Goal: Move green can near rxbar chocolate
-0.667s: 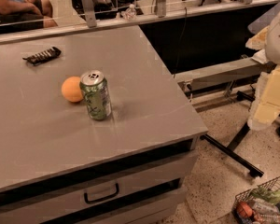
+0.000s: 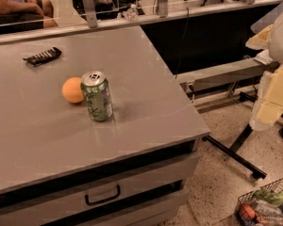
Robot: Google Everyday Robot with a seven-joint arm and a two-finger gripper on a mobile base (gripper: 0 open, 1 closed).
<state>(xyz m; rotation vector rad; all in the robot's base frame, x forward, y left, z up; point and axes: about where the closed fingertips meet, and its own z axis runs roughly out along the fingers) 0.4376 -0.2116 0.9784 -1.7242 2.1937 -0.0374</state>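
The green can (image 2: pixel 97 96) stands upright near the middle of the grey table (image 2: pixel 146 107), with its silver top and pull tab showing. The rxbar chocolate (image 2: pixel 42 56), a flat dark wrapper, lies at the far left of the table, well behind and left of the can. My gripper (image 2: pixel 269 105) is a pale shape at the right edge of the camera view. It hangs over the floor, off the table, far right of the can, and touches nothing.
An orange ball (image 2: pixel 72 89) sits against the can's left side. A drawer with a handle (image 2: pixel 103 195) is under the table front. A wire basket (image 2: pixel 266 206) of items stands on the floor at lower right. A metal rail (image 2: pixel 132 20) runs along the table's far edge.
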